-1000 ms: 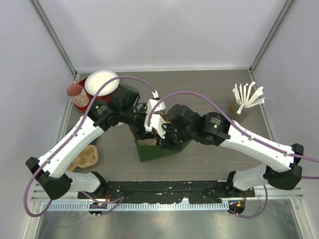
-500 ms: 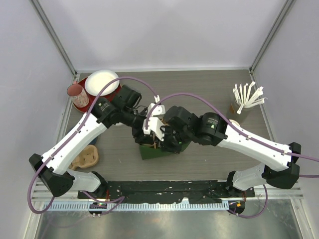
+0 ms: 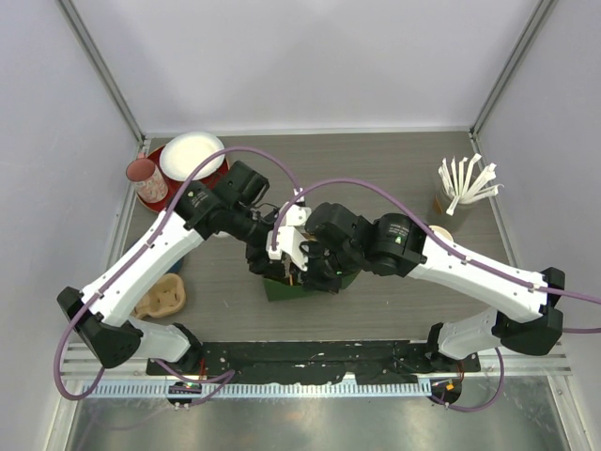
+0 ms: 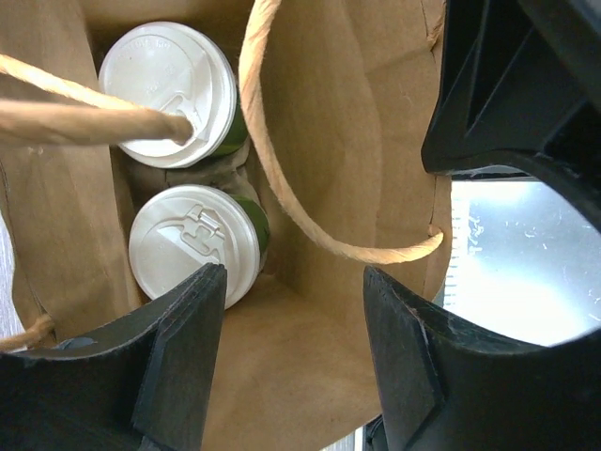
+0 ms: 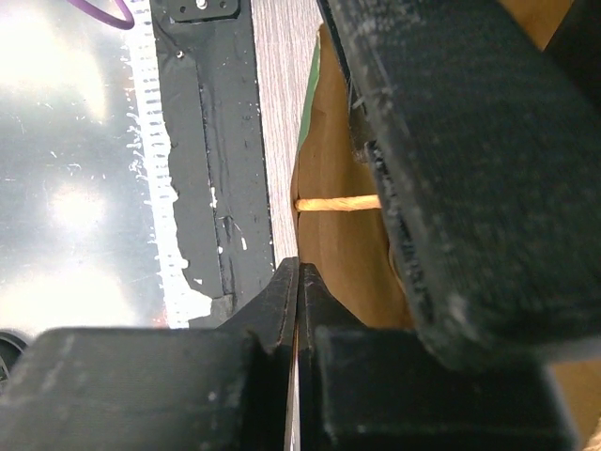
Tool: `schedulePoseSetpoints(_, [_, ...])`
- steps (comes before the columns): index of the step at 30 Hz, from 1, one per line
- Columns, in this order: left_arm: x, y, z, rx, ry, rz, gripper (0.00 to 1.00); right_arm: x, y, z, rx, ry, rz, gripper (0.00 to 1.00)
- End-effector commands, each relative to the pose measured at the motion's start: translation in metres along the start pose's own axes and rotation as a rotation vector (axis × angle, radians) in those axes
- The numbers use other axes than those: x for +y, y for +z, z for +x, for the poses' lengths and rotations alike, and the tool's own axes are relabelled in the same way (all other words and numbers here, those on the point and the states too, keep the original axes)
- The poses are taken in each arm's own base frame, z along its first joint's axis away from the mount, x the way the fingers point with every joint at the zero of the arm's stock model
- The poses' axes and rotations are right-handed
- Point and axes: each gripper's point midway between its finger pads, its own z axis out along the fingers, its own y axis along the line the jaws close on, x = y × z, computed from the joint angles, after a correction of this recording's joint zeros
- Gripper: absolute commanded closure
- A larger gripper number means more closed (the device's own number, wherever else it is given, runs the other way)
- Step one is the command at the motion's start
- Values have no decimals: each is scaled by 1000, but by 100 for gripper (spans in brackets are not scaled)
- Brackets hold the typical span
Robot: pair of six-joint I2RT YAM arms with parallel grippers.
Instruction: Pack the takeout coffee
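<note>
A green paper cup with a round white plastic lid [image 4: 169,94] and a second lidded cup [image 4: 194,242] stood side by side inside the brown-lined green paper bag [image 4: 347,141], at one end. The left gripper [image 4: 291,324] hung spread over the bag's mouth, empty. The right gripper [image 5: 297,282] pinched the bag's rim.

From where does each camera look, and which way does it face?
Top external: above, behind the bases, facing down on the table; both arms meet over the paper bag.
Left wrist: on the left arm, facing down into the bag at two lidded cups; open jaws below.
Right wrist: on the right arm, facing along the bag's rim; shut jaws pinch it.
Shared: all three show the bag.
</note>
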Motion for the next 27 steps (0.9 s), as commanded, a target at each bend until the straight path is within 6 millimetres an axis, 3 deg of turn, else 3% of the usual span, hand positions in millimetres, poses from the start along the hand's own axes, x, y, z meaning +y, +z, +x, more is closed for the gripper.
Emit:
schedulePoseSetpoints(1, [-41,-12,-13,-46,133,111,37,-37,-9,-47,-165,69,153,99])
schedulePoseSetpoints(9, [-54,-24,-28,-165,134,81,49,-35,-10,-44,-159,74,152,99])
schedulePoseSetpoints(13, [-40,-32,-45,-251,119,-35,52,-35,-11,-42,-155,82,152,99])
schedulePoseSetpoints(17, [-31,-35,-49,-294,99,-105,53,-34,-9,-38,-147,88,146,99])
schedulePoseSetpoints(27, [-24,-59,-69,-351,91,-191,52,-32,-7,-32,-137,91,143,99])
